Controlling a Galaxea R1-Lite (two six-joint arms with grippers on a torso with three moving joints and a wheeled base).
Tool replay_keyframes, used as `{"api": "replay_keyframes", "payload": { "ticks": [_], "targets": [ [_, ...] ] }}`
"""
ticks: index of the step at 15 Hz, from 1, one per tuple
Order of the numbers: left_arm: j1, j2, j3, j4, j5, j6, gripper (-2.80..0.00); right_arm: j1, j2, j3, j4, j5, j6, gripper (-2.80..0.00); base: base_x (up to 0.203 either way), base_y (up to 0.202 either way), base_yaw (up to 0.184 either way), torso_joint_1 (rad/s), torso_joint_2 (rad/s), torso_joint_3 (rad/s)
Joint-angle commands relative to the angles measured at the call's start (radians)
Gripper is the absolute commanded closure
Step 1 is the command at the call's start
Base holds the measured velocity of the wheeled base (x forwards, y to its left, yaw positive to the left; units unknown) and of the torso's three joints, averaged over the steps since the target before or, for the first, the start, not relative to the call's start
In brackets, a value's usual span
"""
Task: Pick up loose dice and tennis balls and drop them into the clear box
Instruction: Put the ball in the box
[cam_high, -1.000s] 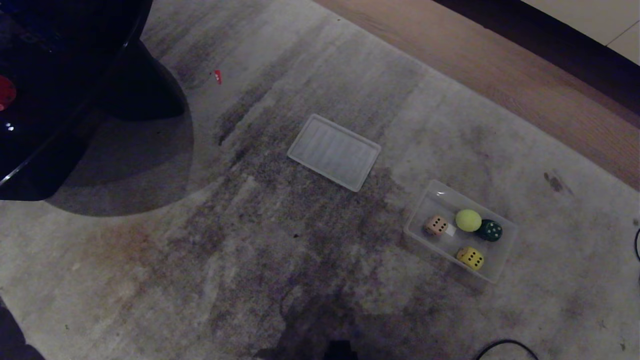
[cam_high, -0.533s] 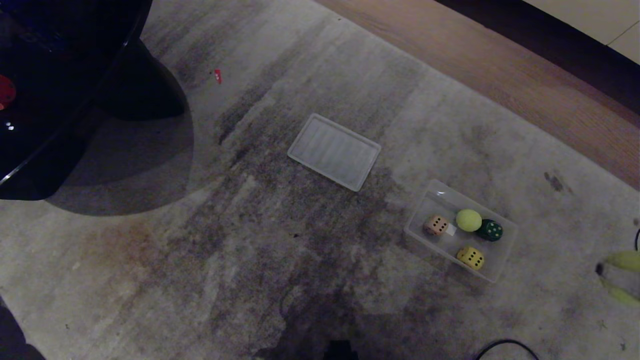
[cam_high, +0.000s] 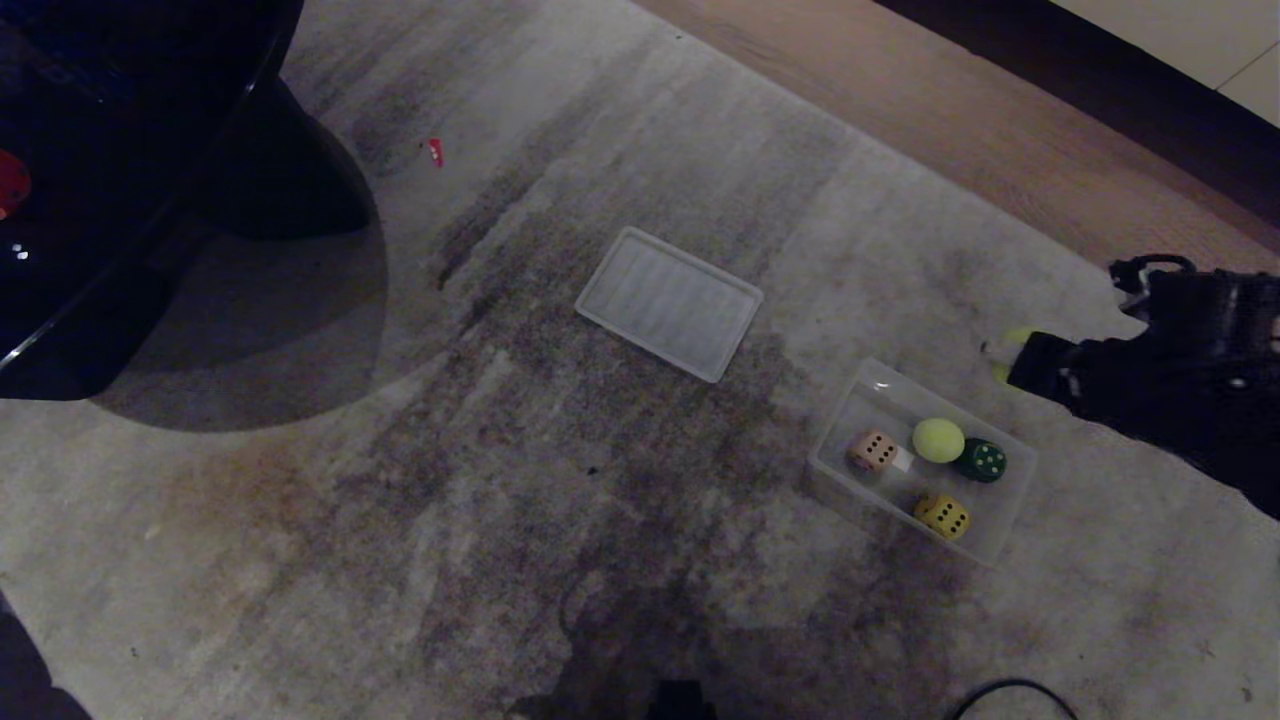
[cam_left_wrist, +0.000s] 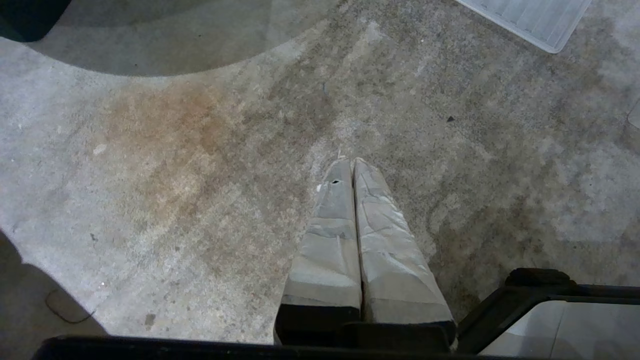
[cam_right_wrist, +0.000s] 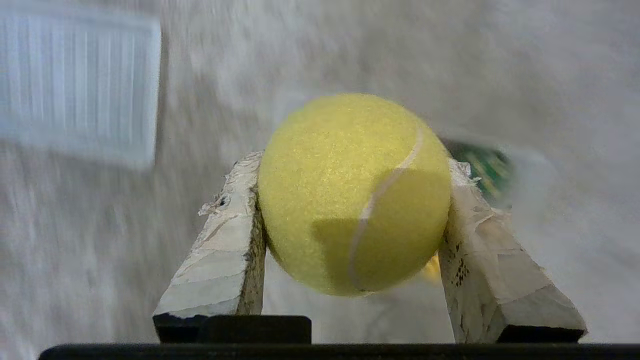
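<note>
Right arm has swung into the head view from the right edge; a second ago it wasn't in shot at all, half a second ago only a yellow-green blur showed low at that edge. Right gripper (cam_right_wrist: 350, 200) is clamped on a tennis ball (cam_right_wrist: 354, 194), one taped finger (cam_right_wrist: 225, 240) pressed to each side, ball seated near the tips. In the head view the ball is just a sliver (cam_high: 1005, 352) poking out ahead of the dark wrist.

Clear box (cam_high: 985, 545) sits on the carpet just below and ahead of those fingers, not yet under them. It holds a second tennis ball (cam_high: 938, 440), a beige die (cam_high: 873, 450), a green die (cam_high: 982, 460) and a yellow die (cam_high: 941, 515). My read: carry almost done; next comes centring over the box and release.

Left gripper (cam_left_wrist: 350, 172) has its fingers pressed together, empty, hanging over bare carpet. The ribbed lid (cam_high: 668, 303) lies well off from either gripper.

Hard to see: right wrist view is motion-smeared, so the green patch (cam_right_wrist: 487, 170) behind one finger is probably the green die, can't confirm. No red die in any view. Right arm is cut off by the head frame's edge.
</note>
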Motion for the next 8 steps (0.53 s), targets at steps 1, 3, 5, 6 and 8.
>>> {"api": "replay_keyframes", "payload": {
  "ticks": [1,3,5,6,8],
  "targets": [
    [0.000,0.001,0.002,0.000,0.001,0.000,0.00,0.001,0.246,-0.122,-0.028,0.010,0.040,0.00,0.000,0.000,0.000,0.000,0.00,0.000],
    [0.000,0.001,0.002,0.000,0.001,0.000,0.00,0.005,0.312,-0.154,-0.036,0.046,0.102,0.00,0.000,0.000,0.000,0.000,0.00,0.000],
    [0.000,0.001,0.002,0.000,0.001,0.000,0.00,0.007,0.351,-0.175,-0.039,0.073,0.117,0.00,0.000,0.000,0.000,0.000,0.00,0.000],
    [0.000,0.001,0.002,0.000,0.001,0.000,0.00,0.007,0.366,-0.190,-0.039,0.074,0.127,0.00,0.000,0.000,0.000,0.000,0.00,0.000],
    [0.000,0.001,0.002,0.000,0.001,0.000,0.00,0.007,0.381,-0.206,-0.069,0.078,0.167,0.00,0.000,0.000,0.000,0.000,0.00,0.000]
  ]
}}
